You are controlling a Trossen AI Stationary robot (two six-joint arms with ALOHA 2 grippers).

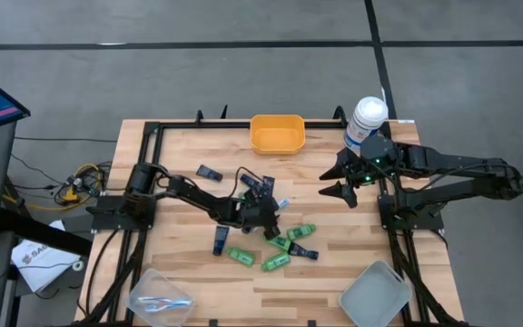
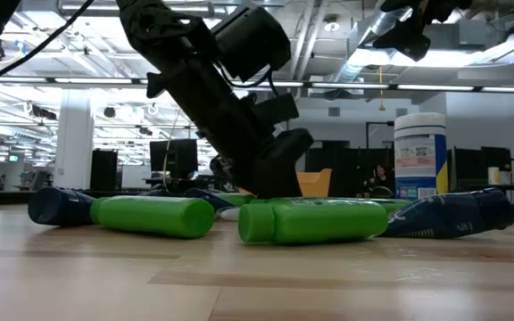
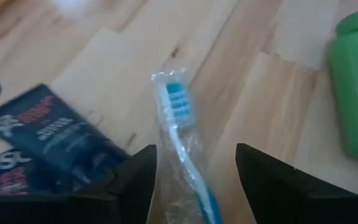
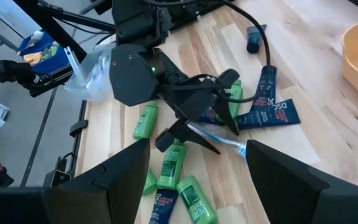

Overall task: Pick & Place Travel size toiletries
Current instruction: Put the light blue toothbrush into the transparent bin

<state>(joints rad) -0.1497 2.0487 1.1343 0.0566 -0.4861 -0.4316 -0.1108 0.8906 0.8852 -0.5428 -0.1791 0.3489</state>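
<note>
My left gripper (image 1: 273,218) is low over the middle of the table, open. Its fingers stand on either side of a white and light-blue toothbrush (image 3: 180,134) in a clear wrapper, which lies flat on the wood. The right wrist view shows the same gripper (image 4: 213,130) over the toothbrush (image 4: 224,137). Green bottles (image 1: 275,262) (image 2: 315,221) and navy tubes (image 1: 221,241) (image 3: 39,134) lie scattered around it. My right gripper (image 1: 341,178) hangs open, raised over the table's right side.
An orange bin (image 1: 277,133) sits at the far edge, and a large white canister (image 1: 368,118) stands by the far right corner. A clear tub (image 1: 160,297) is at the near left, a pale grey tub (image 1: 375,295) at the near right.
</note>
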